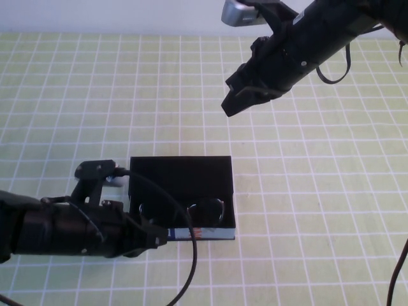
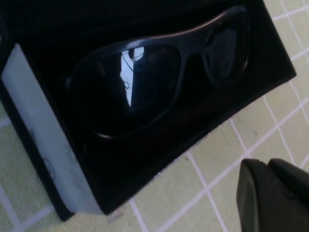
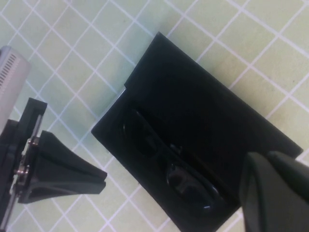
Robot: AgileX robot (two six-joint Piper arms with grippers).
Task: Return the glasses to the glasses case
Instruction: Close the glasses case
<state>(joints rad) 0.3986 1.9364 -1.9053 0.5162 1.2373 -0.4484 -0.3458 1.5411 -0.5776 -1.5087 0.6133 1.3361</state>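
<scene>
writing: none readable | glasses [image 1: 191, 212] lying inside open case [image 1: 181, 171] | left gripper [image 1: 153, 239] reaching low beside case's near-left corner, jaw state unclear | right gripper [image 1: 234, 102] hanging pinched shut, holding nothing, high beyond case

**Open mat on the right, crowding at lower left**

We see the glasses case [image 1: 182, 191] at lower centre, the left gripper [image 1: 153, 239] hovering just off its left corner. The right gripper [image 1: 233, 102] hangs shut at upper centre. The checked mat [image 1: 319, 191] lies bare across the right and upper left.
</scene>
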